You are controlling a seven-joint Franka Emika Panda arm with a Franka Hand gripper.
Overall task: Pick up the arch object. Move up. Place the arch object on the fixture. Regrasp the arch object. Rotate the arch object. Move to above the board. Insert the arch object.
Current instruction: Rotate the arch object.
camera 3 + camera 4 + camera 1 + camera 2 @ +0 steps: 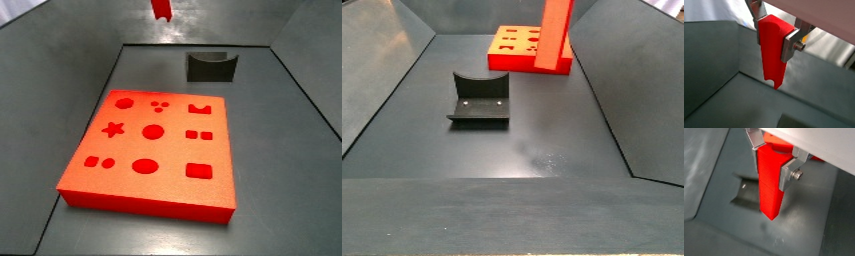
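**Q:** High above the grey floor, what is the two-finger silver gripper carrying?

**A:** Its flat plates are clamped on the upper end of the long, slim, bright red plastic arch object, which hangs vertically with its notched end pointing down. A side view shows the bar well clear of the floor; in a wrist view the small dark block fixture with its scooped top lies below and beside it, empty.

**Q:** How should the bar handle?

**A:** Judged from its look: rigid, light, smooth-faced, so liable to pivot or slip between the pads when held at one end. A hold nearer mid-length, across the flat faces, would likely steady it once it rests on the fixture.

**Q:** And the destination?

**A:** The large flat red board with shaped holes lies well apart from the fixture.
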